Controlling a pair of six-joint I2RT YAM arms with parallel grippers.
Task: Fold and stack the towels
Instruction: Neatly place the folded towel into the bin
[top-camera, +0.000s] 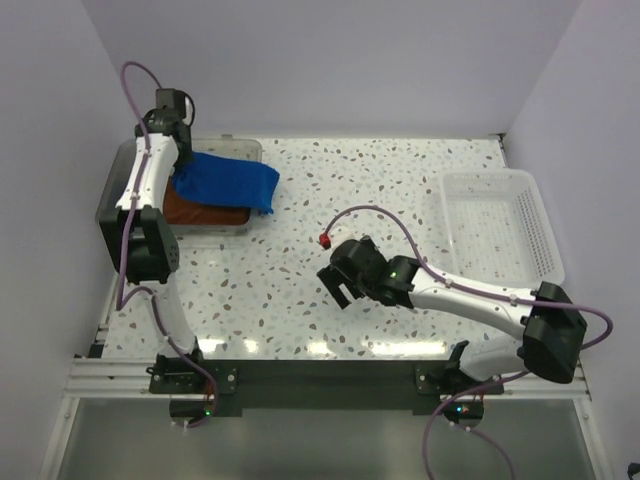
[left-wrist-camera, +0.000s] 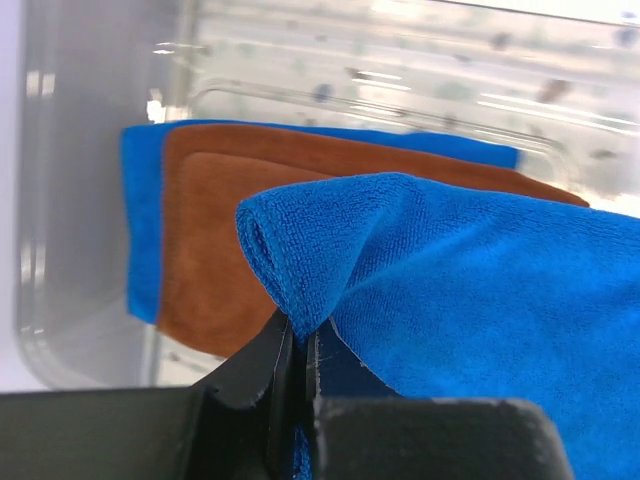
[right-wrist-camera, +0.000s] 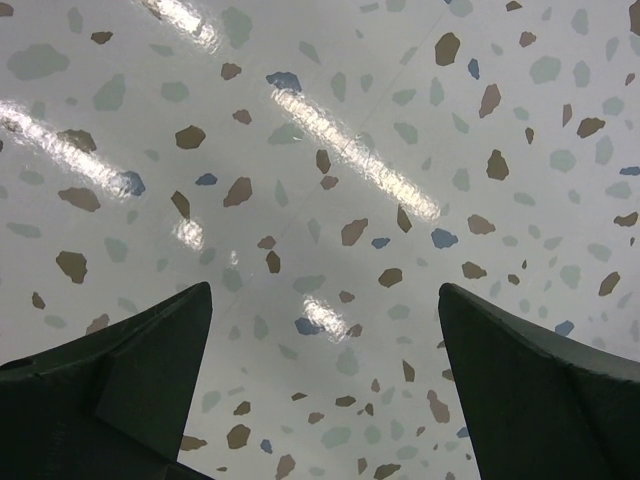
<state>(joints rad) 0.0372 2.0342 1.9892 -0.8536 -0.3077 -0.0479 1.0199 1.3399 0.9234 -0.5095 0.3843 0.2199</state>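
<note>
The glossy white counter (top-camera: 380, 200), speckled with brown, blue and grey-green chips, carries two containers. A clear rectangular plastic tray (top-camera: 245, 148) sits at its far left corner. A white rectangular mesh basket (top-camera: 541, 236) sits along the right edge, well apart from the tray.

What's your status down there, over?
Left end effector shut on blue towel over clear tray, brown towel beneath. Right end effector open, empty, above table. Nothing blocking.
</note>
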